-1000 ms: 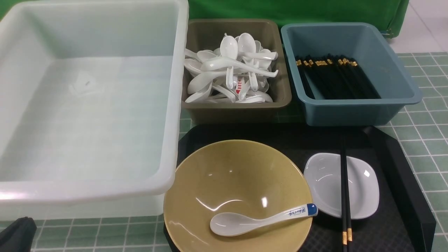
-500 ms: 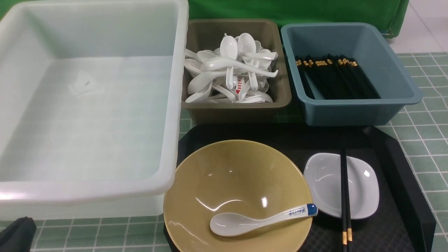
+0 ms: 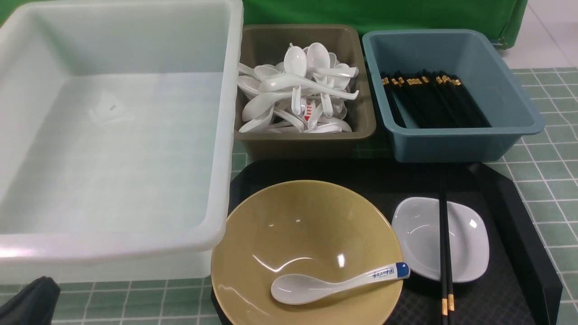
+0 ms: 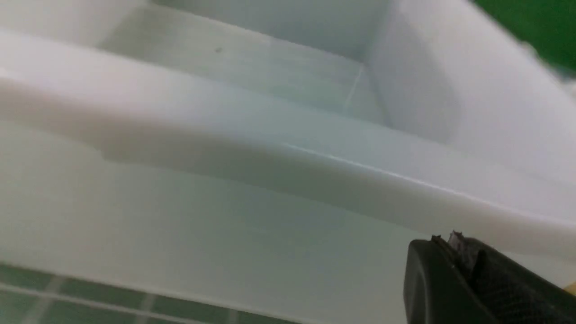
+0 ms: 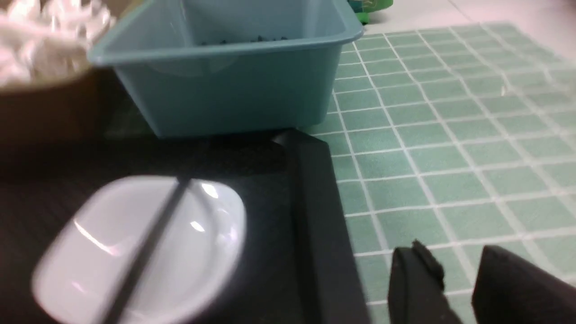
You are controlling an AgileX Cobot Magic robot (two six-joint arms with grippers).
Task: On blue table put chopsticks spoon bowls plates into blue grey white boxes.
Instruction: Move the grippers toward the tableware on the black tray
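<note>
On a black tray (image 3: pixel 510 216) stands a yellow bowl (image 3: pixel 298 225) with a white, blue-tipped spoon (image 3: pixel 334 283) inside it. Beside it is a small white plate (image 3: pixel 420 234) (image 5: pixel 90 265) with black chopsticks (image 3: pixel 444 243) (image 5: pixel 148 247) lying across it. Behind are the white box (image 3: pixel 113 246), the grey box (image 3: pixel 307 142) of spoons and the blue box (image 3: pixel 451 144) (image 5: pixel 234 90) of chopsticks. My left gripper (image 4: pixel 450 237) is shut and empty, close to the white box's outer wall (image 4: pixel 225 225); it shows at the bottom left corner (image 3: pixel 29 302) of the front view. My right gripper (image 5: pixel 452 247) is open and empty over the tiled table, beside the tray's edge (image 5: pixel 315 216).
The white box is large and takes up the left half of the table. Green tiled cloth (image 3: pixel 551 180) lies to the right of the tray and the blue box. A green backdrop (image 3: pixel 384 13) stands behind the boxes.
My left gripper has crept a little to the right in the front view's bottom corner. Everything else stands as before.
</note>
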